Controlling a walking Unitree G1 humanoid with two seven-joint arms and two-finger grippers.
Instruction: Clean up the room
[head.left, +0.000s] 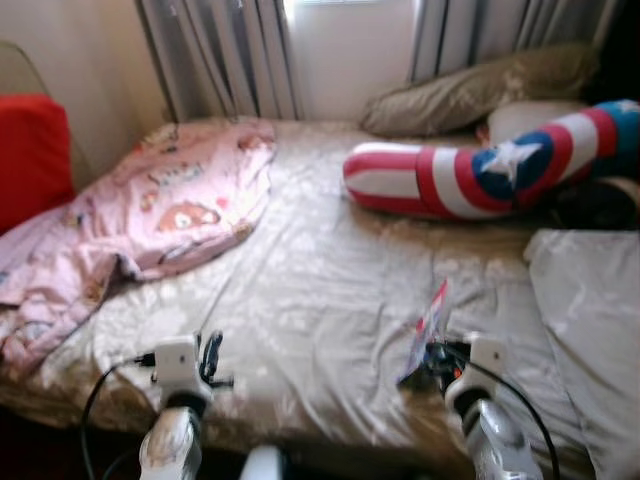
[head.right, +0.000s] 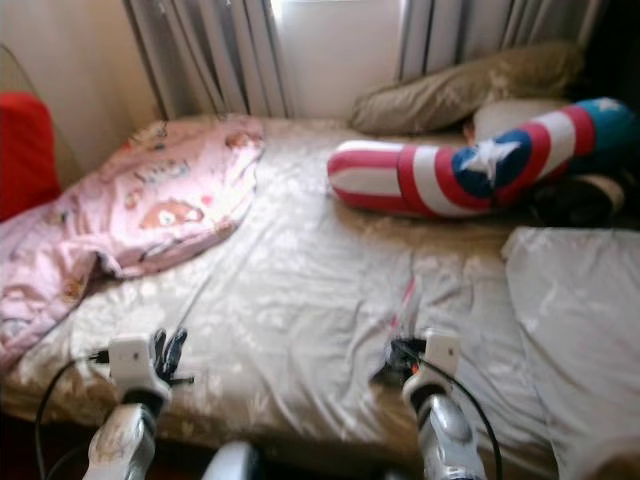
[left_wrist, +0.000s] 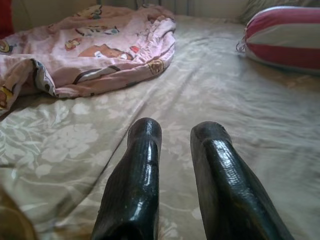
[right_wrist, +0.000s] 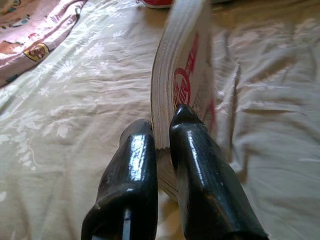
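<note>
i hold a thin book (right_wrist: 182, 75) pinched upright in my right gripper (right_wrist: 162, 125) above the bed (head.left: 300, 290), left gripper (left_wrist: 175, 132) narrowly parted and empty, while the pink blanket (head.left: 150, 215) lies rumpled, cleanup barely begun.

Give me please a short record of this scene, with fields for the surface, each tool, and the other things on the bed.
surface: bed with beige flowered sheet
right tool: shut on a thin booklet, held upright above the sheet
left tool: open, holding nothing, above the sheet
pink blanket: crumpled, on the robot's left
striped star pillow: far right of bed
beige pillow: behind it, by the curtains
</note>
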